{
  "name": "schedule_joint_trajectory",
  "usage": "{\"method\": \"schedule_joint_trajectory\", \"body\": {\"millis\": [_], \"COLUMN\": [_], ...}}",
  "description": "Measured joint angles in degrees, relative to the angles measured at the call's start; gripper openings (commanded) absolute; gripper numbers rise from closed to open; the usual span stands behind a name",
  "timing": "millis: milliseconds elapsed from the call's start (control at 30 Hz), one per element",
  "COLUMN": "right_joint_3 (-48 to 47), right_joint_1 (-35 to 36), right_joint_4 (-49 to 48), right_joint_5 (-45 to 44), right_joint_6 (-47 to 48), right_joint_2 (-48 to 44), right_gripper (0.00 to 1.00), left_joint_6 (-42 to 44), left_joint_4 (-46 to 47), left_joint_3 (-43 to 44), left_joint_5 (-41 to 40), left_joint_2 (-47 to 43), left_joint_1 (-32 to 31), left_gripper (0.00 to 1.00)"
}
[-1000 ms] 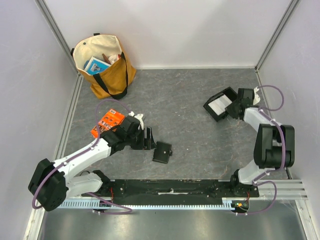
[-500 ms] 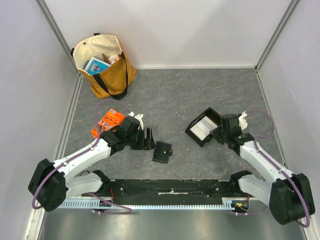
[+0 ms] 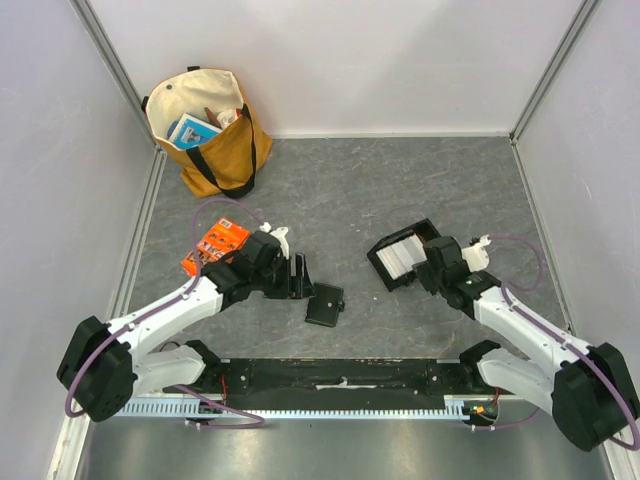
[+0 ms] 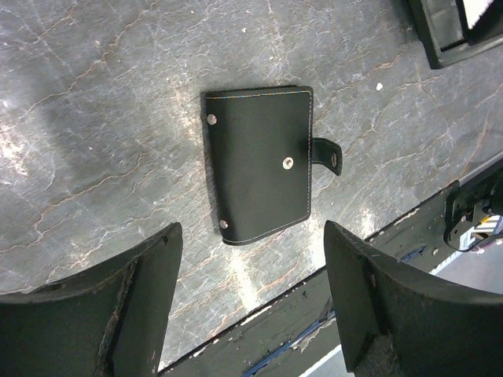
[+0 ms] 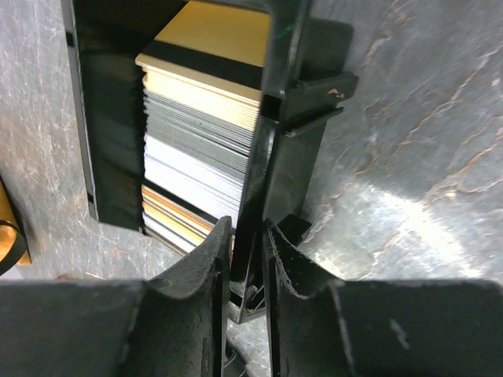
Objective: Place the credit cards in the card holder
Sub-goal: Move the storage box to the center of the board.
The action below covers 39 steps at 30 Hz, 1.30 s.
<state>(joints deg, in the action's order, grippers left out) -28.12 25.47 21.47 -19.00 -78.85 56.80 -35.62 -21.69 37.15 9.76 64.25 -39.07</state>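
- Black tray (image 5: 106, 149) wall was clamped between the right gripper's (image 5: 246, 236) narrowed fingers. The credit cards (image 5: 196, 133) sat stacked inside it, just beside those fingers.
- The left gripper (image 4: 251, 232) hung spread wide and grasped nothing. The card holder (image 4: 259, 173) lay folded on the table just ahead of its fingertips, its tab apparently unsnapped.
- A pinch on one thin wall could slip or tip the tray and spill the stack.
- The holder was folded shut, so prying at it one-handed might only shove it away.
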Motion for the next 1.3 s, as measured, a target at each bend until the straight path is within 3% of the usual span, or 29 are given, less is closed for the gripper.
{"method": "schedule_joint_trajectory", "body": {"millis": [300, 567, 767, 867, 1033, 1133, 1300], "right_joint_3": [-2.2, -2.3, -6.0, -13.1, -27.6, -30.3, -30.2], "right_joint_1": [7.6, 7.8, 7.8, 7.7, 7.7, 7.8, 7.8], "right_joint_4": [-3.9, -3.1, -2.3, -2.0, -2.2, -0.4, 4.6], "right_joint_5": [-4.0, -3.8, -4.0, -2.8, 5.3, 9.5, 13.0], "right_joint_6": [-5.8, 0.0, 13.5, 21.5, 33.7, 39.2, 45.5], "right_joint_2": [2.4, -4.6, -9.5, -3.6, 15.2, 23.1, 26.5], "right_gripper": [0.66, 0.68, 0.72, 0.70, 0.68, 0.69, 0.70], "left_joint_6": [0.0, 0.0, 0.0, 0.0, 0.0, 0.0, 0.0], "left_joint_4": [1.0, 1.9, 2.5, 3.1, 3.6, 3.6, 3.6], "left_joint_3": [1.9, 2.5, 5.0, 6.8, 7.4, 7.4, 7.4], "left_joint_5": [1.3, 2.7, 3.5, 4.2, 4.6, 5.0, 5.3], "left_joint_2": [1.8, 2.8, 4.9, 7.1, 7.9, 7.9, 7.6], "left_joint_1": [0.0, 0.0, 0.0, 0.0, 0.0, 0.0, 0.0], "left_gripper": [0.78, 0.78, 0.77, 0.77, 0.77, 0.77, 0.77]}}
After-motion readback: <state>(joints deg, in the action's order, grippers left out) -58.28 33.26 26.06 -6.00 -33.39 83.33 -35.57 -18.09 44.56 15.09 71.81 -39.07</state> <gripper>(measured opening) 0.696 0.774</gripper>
